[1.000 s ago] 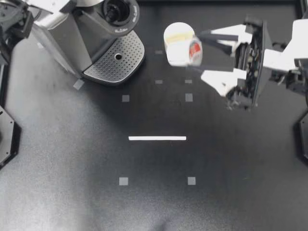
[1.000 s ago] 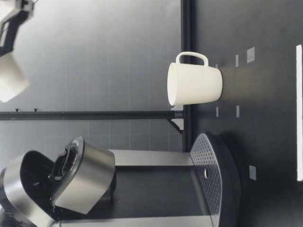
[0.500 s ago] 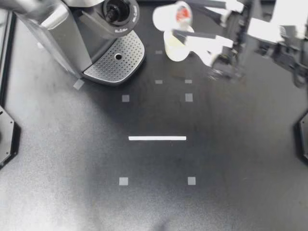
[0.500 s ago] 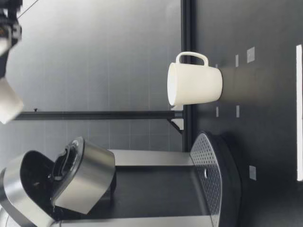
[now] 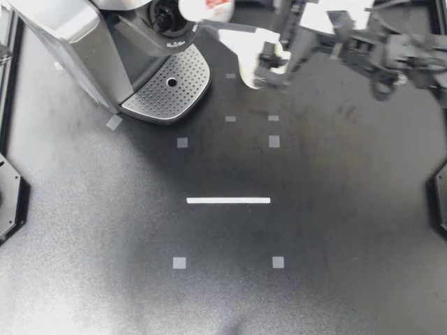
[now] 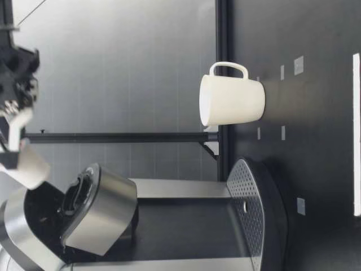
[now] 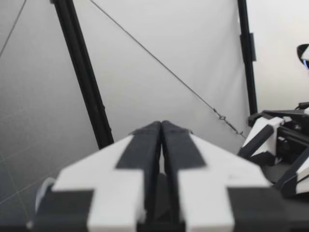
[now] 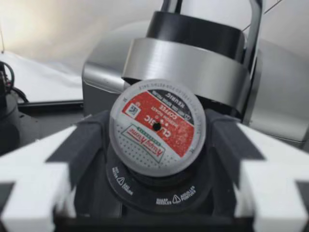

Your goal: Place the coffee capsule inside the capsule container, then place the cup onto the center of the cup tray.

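The right tool [image 5: 209, 15] is clamped on the capsule [image 5: 207, 7], a finger on each side, holding it close above the machine's [image 5: 105, 49] open container [image 5: 167, 15]. The cup [image 6: 232, 101] stands upright on the counter [image 5: 223, 279], beside the tray [image 5: 167, 84], not on it. The left tool [image 7: 161, 140] hangs clenched, with nothing in it.
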Motion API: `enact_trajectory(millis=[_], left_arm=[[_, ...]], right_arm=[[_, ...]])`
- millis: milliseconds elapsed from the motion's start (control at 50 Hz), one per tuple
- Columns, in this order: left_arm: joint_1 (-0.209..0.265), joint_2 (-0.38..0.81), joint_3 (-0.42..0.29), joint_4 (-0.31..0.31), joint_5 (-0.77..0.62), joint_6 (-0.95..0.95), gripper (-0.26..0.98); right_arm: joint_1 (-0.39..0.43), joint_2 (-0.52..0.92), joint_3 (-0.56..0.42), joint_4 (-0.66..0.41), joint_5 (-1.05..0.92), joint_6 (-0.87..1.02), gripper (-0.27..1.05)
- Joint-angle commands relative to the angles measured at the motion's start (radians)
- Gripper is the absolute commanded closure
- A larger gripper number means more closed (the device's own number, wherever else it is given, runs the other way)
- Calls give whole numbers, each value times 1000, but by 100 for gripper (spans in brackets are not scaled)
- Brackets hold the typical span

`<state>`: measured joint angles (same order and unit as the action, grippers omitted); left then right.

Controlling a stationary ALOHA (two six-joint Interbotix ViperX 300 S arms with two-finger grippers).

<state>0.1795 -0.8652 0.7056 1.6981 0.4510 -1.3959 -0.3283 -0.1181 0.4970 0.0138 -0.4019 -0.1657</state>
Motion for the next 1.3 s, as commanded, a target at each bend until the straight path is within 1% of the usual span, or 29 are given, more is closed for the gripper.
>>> enact_trajectory(millis=[0, 300, 840, 1280], left_arm=[[-2, -3, -6, 5, 0, -2, 59], [-2, -6, -3, 5, 0, 2, 59], [-2, -6, 0, 6, 2, 6, 59], [-2, -12, 2, 6, 2, 5, 59]], right_arm=[[-11, 12, -44, -2, -2, 0, 22], [-17, 64, -89, -2, 32, -2, 22], [-18, 97, -101, -3, 46, -2, 22], [-31, 132, -140, -2, 61, 2, 21]])
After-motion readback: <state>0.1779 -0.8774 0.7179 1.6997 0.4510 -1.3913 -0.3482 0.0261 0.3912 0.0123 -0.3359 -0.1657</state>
